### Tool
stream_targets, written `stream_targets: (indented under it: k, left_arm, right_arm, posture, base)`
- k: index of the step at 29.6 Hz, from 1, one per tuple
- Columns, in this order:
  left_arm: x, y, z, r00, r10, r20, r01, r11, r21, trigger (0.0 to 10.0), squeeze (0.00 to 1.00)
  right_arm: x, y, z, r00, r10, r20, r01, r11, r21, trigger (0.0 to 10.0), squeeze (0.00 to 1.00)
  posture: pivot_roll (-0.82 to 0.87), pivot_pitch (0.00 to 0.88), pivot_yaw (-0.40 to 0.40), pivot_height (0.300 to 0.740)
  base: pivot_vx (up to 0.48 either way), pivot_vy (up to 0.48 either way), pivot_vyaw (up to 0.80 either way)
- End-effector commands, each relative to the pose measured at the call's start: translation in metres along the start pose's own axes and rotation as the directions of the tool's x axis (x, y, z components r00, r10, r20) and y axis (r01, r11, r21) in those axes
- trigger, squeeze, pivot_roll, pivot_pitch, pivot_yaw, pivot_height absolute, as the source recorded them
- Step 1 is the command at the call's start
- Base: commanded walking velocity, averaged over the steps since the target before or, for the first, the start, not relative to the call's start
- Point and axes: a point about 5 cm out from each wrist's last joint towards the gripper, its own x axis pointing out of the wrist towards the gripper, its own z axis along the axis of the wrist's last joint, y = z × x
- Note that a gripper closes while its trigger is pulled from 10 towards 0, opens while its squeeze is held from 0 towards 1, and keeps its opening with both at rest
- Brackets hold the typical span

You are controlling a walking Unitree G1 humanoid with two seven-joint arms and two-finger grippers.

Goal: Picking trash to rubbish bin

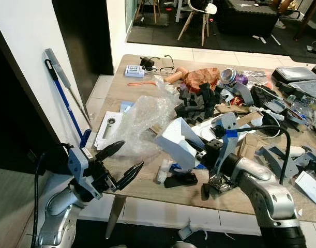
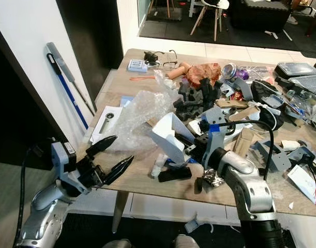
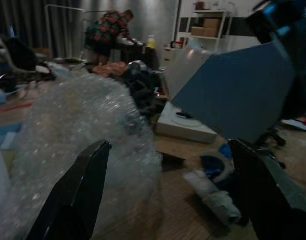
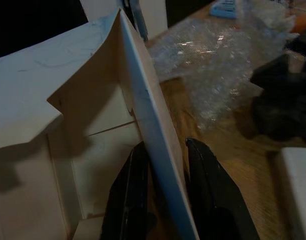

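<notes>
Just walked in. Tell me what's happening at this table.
The robot stands at a cluttered wooden table, clearing trash. Its right gripper is shut on a wall of an open white box, holding it tilted above the table near the front edge. The left gripper is open and hovers off the table's front edge, pointing at a heap of bubble wrap. No bin is visible, so nothing has been binned from what shows.

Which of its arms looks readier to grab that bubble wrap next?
The left. Its gripper is open at the table edge, facing the bubble wrap. The right gripper is already clamped on a white box.
</notes>
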Motion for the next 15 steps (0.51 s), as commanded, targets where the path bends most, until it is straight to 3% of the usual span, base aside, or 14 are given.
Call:
stream_targets:
  k: [1, 15]
  left_arm:
    - [0.0001, 0.0011, -0.0021, 1.000, 0.017, 0.006, -0.017, 1.000, -0.007, 10.0, 0.00]
    - [-0.0020, 0.0063, -0.0092, 0.995, 0.097, -0.001, -0.097, 0.994, -0.050, 10.0, 0.00]
  right_arm:
    - [-0.0031, 0.0002, 0.0036, 0.999, -0.011, 0.035, 0.011, 1.000, -0.005, 10.0, 0.00]
    - [-0.0035, -0.0010, 0.0019, 0.994, -0.018, 0.107, 0.013, 0.999, 0.044, 10.0, 0.00]
  posture:
    - [-0.03, 0.000, -0.030, 0.740]
    - [-0.03, 0.000, -0.040, 0.740]
  base:
    - [0.000, 0.000, 0.00]
    - [-0.018, 0.000, 0.00]
